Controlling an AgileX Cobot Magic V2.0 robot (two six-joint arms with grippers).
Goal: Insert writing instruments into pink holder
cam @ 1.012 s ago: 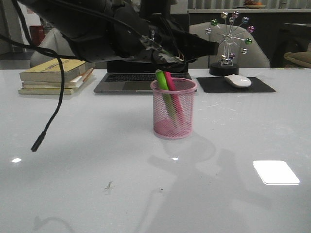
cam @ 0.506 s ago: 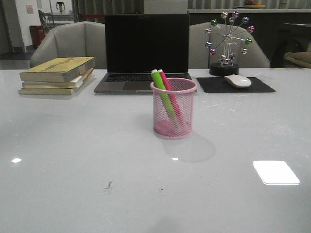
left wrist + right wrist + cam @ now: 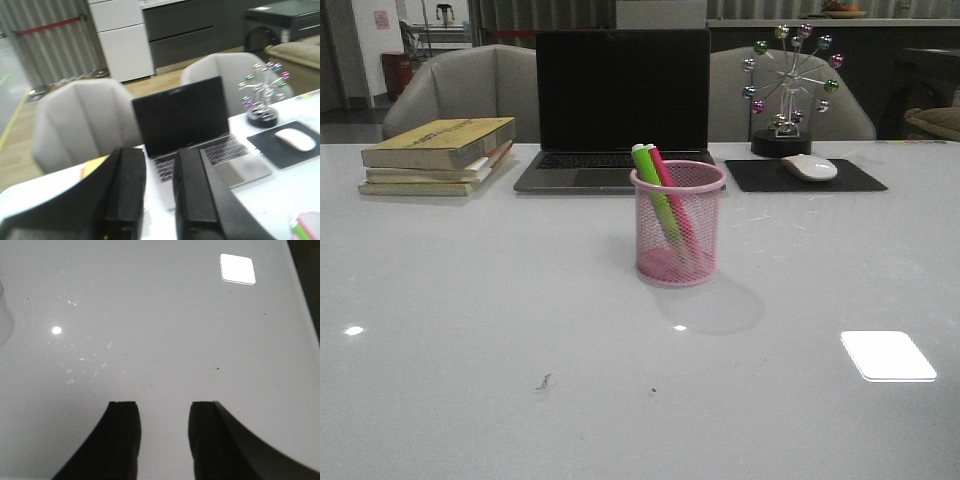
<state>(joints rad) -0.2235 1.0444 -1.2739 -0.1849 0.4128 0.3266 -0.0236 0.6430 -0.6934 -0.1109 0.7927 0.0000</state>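
both markers, the bright green highlighter (image 3: 656, 196) and magenta one (image 3: 670, 195), lean inside the round pink wire-mesh holder (image 3: 677, 224); jaws spread, empty; just retreat clear.

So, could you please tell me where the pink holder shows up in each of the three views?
Front view: pink holder at centre, before the laptop, both markers inside.
Left wrist view: only its rim, in the picture's lower right corner.
Right wrist view: a pale sliver at the edge; cannot tell if it is the holder.
Shared landmark: the laptop, front and left wrist views.
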